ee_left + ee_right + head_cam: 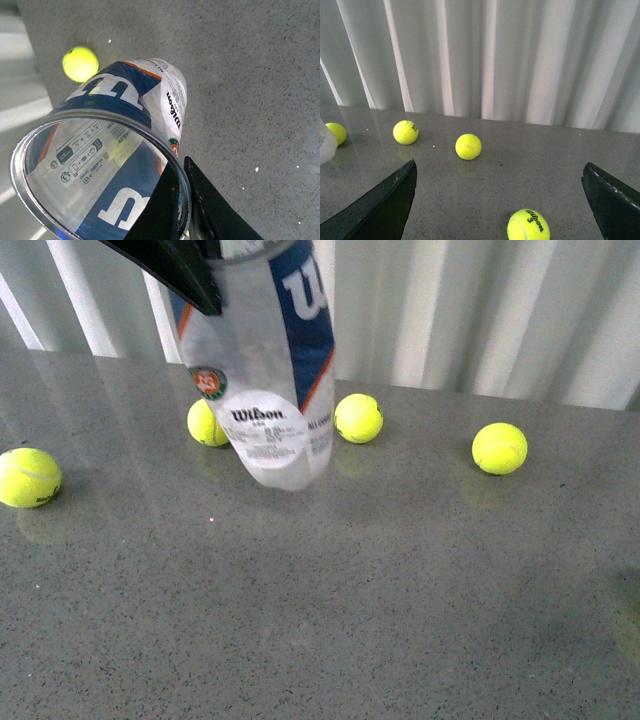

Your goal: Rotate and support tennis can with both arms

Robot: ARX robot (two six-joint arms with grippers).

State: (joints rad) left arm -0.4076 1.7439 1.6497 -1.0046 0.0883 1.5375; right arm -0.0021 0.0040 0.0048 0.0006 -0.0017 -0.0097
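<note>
The tennis can [265, 370] is a clear tube with a navy Wilson label, an orange stripe and a round white sticker. It hangs nearly upright, slightly tilted, with its closed end low over the grey table; I cannot tell if it touches. My left gripper [175, 270] is shut on the can's metal rim at the top. In the left wrist view the open mouth of the can [100, 165] faces the camera, with my left gripper [182, 167] pinching the rim wall. My right gripper [499, 164] is open and empty, low over the table, and only an edge of the can [324, 145] shows there.
Yellow tennis balls lie on the grey table [350, 620]: one at the far left [28, 477], two behind the can [205, 423] [358, 418], one to the right [499, 448]. One ball [528, 225] lies between the right fingers. A white curtain [480, 310] hangs behind.
</note>
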